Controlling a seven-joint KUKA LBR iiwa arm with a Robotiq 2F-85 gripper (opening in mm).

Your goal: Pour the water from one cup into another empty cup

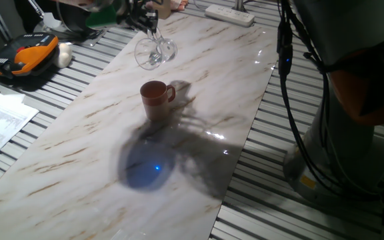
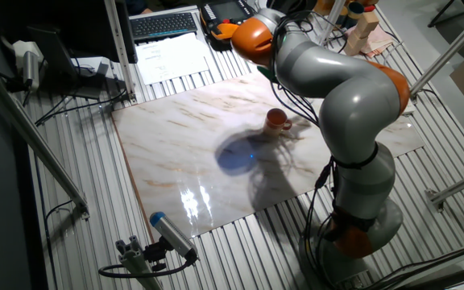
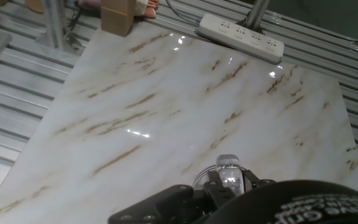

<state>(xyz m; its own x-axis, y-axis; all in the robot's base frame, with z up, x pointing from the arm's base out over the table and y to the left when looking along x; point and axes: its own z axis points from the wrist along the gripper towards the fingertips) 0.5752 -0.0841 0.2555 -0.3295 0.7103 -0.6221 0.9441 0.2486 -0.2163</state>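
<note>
Glass held tilted in the air above the marble slab (image 1: pixel 79 160), clamped at the stem by the gripper (image 1: pixel 143 18) — fingers closed on it. Hangs up and behind the brown mug (image 1: pixel 155 99), which stands upright on the slab, handle to the right. Water too faint to make out. Power strip (image 3: pixel 241 37) at the far edge.

The desk (image 1: pixel 79 153) has a white marble top with brown veins. A brown mug (image 1: pixel 155 99) stands upright on it, near the middle.
</note>
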